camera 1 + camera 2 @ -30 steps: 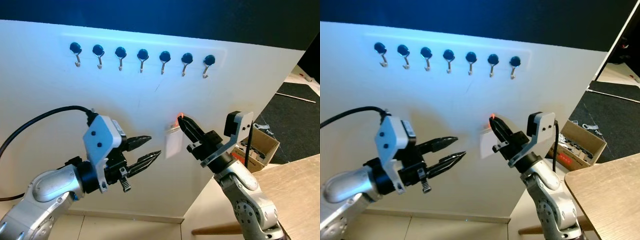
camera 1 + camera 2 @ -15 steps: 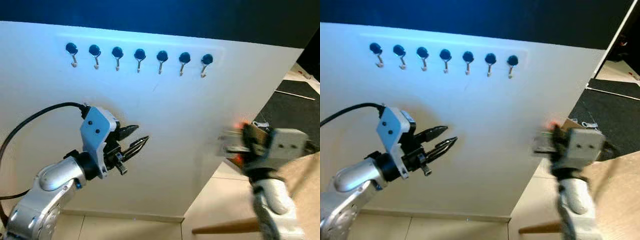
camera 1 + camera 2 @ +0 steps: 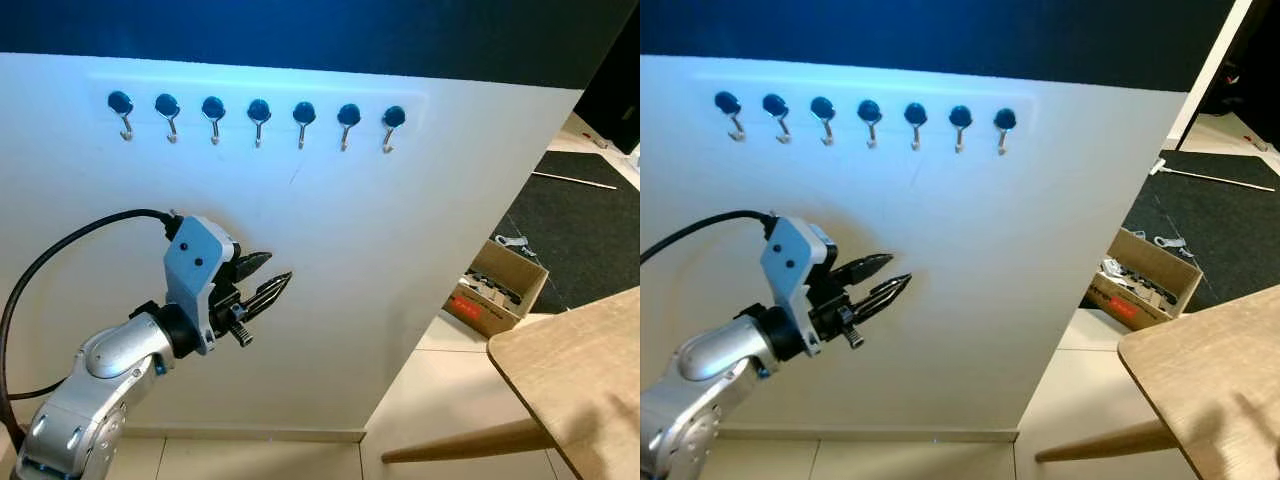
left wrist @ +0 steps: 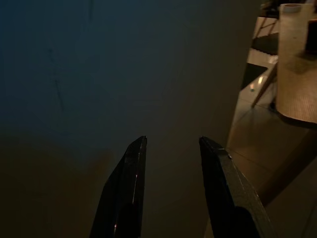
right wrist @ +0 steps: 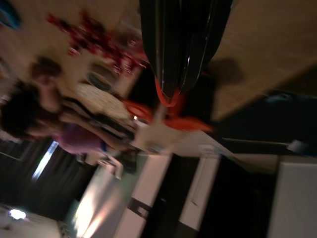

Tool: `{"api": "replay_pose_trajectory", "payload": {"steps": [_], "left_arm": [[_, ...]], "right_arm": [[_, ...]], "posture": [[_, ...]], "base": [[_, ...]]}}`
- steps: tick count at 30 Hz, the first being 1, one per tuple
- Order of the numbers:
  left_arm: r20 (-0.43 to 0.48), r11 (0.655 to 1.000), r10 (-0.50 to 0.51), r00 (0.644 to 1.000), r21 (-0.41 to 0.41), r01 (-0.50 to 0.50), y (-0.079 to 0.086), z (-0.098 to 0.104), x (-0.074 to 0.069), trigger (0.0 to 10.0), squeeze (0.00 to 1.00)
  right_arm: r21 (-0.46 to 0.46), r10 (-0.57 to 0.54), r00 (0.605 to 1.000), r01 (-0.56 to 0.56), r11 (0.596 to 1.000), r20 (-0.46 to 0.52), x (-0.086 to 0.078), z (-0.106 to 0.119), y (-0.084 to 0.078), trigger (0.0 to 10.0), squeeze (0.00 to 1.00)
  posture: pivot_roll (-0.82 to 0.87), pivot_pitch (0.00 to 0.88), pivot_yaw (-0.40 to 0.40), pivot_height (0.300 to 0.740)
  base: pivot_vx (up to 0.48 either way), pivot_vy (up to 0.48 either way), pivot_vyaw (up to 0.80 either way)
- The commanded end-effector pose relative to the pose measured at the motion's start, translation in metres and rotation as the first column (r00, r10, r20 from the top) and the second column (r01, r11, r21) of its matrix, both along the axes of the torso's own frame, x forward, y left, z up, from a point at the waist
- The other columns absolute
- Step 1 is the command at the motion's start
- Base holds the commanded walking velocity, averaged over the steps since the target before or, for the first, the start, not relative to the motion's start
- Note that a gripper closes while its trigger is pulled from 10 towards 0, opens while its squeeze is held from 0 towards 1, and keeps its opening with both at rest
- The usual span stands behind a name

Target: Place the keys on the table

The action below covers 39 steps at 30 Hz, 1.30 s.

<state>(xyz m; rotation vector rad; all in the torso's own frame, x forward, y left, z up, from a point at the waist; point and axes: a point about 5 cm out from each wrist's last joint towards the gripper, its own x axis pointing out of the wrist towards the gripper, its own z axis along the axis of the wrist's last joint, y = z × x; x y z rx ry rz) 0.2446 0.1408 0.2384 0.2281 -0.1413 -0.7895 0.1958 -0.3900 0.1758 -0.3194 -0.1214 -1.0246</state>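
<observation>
In the right wrist view my right gripper (image 5: 171,91) is shut on the keys' orange loop (image 5: 167,100). An orange strap and a pale tag (image 5: 151,140) trail from its tips, blurred. The wooden table (image 5: 262,44) lies close beside the fingers. From the head, the same light wooden table (image 3: 570,350) sits at the lower right. My left gripper (image 3: 279,267) is raised in front of the white wall panel (image 3: 400,230), open by a narrow gap with nothing between its fingers (image 4: 130,168).
A row of several blue-knobbed hooks (image 3: 258,108) runs along the top of the panel, all bare. An open cardboard box (image 3: 500,285) stands on the floor beyond the table. A person (image 5: 54,124) appears blurred in the right wrist view.
My right arm, holding the white tag before the panel, swung right and left the head views. The left gripper drew back and narrowed. The camera shifted slightly right.
</observation>
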Motion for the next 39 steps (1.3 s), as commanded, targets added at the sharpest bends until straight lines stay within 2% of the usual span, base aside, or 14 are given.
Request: {"api": "replay_pose_trajectory", "payload": {"steps": [1, 6, 7, 8, 9, 14, 15, 16, 17, 23, 26, 28, 32, 39], "left_arm": [[-0.003, 1.0, -0.012, 1.0, -0.003, 0.012, -0.003, -0.003, -0.002, 10.0, 0.0], [-0.006, 1.0, -0.012, 1.0, 0.0, 0.012, -0.004, -0.005, -0.003, 10.0, 0.0], [-0.007, 1.0, -0.012, 1.0, 0.002, 0.012, -0.004, -0.005, -0.002, 10.0, 0.0], [-0.007, 1.0, -0.012, 1.0, 0.002, 0.012, -0.004, -0.005, -0.002, 10.0, 0.0], [-0.007, 1.0, -0.012, 1.0, 0.003, 0.012, -0.004, -0.006, -0.002, 10.0, 0.0], [-0.013, 1.0, -0.017, 1.0, 0.014, 0.017, -0.004, -0.008, -0.002, 10.0, 0.0], [-0.015, 1.0, -0.018, 1.0, 0.015, 0.019, -0.004, -0.008, -0.002, 10.0, 0.0], [-0.016, 1.0, -0.019, 1.0, 0.016, 0.019, -0.004, -0.008, -0.002, 10.0, 0.0], [-0.016, 1.0, -0.019, 1.0, 0.017, 0.019, -0.004, -0.008, -0.002, 10.0, 0.0], [-0.017, 1.0, 0.002, 1.0, 0.023, -0.002, -0.002, -0.01, -0.003, 10.0, 0.0], [-0.019, 1.0, 0.019, 1.0, 0.025, -0.018, 0.0, -0.012, -0.005, 10.0, 0.0], [-0.018, 0.999, 0.027, 0.999, 0.024, -0.026, 0.001, -0.012, -0.006, 10.0, 0.0], [-0.02, 0.999, 0.034, 0.999, 0.022, -0.034, 0.001, -0.014, -0.007, 10.0, 0.0], [-0.024, 0.999, 0.038, 0.999, 0.02, -0.038, 0.0, -0.016, -0.007, 10.0, 0.0]], "right_arm": [[0.032, -0.092, 0.995, 0.094, 0.995, -0.033, -0.017, -0.014, -0.016, 10.0, 0.0], [0.108, -0.195, 0.977, 0.203, 0.973, -0.085, -0.04, -0.04, -0.031, 10.0, 0.0], [0.148, -0.229, 0.969, 0.241, 0.959, -0.093, -0.048, -0.048, -0.035, 10.0, 0.16], [0.148, -0.229, 0.969, 0.241, 0.959, -0.093, -0.048, -0.048, -0.035, 10.0, 0.16], [0.19, -0.258, 0.962, 0.271, 0.944, -0.09, -0.056, -0.057, -0.038, 10.0, 1.0], [0.254, -0.247, 0.969, 0.241, 0.937, -0.009, -0.052, -0.06, -0.037, 10.0, 1.0], [0.266, -0.185, 0.982, 0.167, 0.949, 0.043, -0.04, -0.055, -0.032, 10.0, 0.71], [0.271, -0.141, 0.987, 0.116, 0.956, 0.079, -0.032, -0.051, -0.028, 10.0, 0.71], [0.259, -0.081, 0.99, 0.049, 0.965, 0.115, -0.021, -0.044, -0.022, 10.0, 0.0], [0.176, 0.188, 0.946, -0.239, 0.955, 0.265, 0.033, -0.005, 0.011, 10.0, 0.0], [-0.019, 0.42, 0.878, -0.427, 0.904, 0.23, 0.06, 0.025, 0.041, 10.0, 0.0], [-0.083, 0.564, 0.793, -0.561, 0.823, 0.23, 0.073, 0.036, 0.065, 10.0, 0.0], [-0.13, 0.638, 0.742, -0.626, 0.769, 0.205, 0.076, 0.04, 0.082, 10.0, 0.0], [-0.116, 0.679, 0.713, -0.67, 0.733, 0.173, 0.075, 0.032, 0.09, 10.0, 0.0]], "posture": [[0.09, 0.163, -0.024, 0.74], [0.09, 0.163, -0.023, 0.74], [0.09, 0.163, -0.019, 0.74], [0.09, 0.163, -0.019, 0.74], [0.09, 0.163, -0.016, 0.74], [0.09, 0.16, 0.001, 0.74], [0.09, 0.16, 0.001, 0.74], [0.09, 0.16, 0.001, 0.74], [0.1, 0.159, 0.002, 0.74], [0.12, 0.154, -0.011, 0.74], [0.13, 0.152, -0.024, 0.74], [0.14, 0.152, -0.029, 0.74], [0.14, 0.15, -0.037, 0.74], [0.12, 0.148, -0.037, 0.74]], "base": [[0.0, 0.0, 0.0], [0.0, 0.0, 0.0], [0.0, 0.0, 0.0], [0.0, 0.0, 0.0], [0.0, 0.0, 0.0], [0.0, 0.0, 0.0], [0.0, 0.0, 0.0], [0.0, 0.0, 0.0], [0.0, 0.0, 0.0], [0.0, 0.0, 0.0], [0.0, 0.0, 0.0], [0.0, 0.0, 0.0], [0.0, 0.0, 0.0], [0.0, 0.0, 0.0]]}}
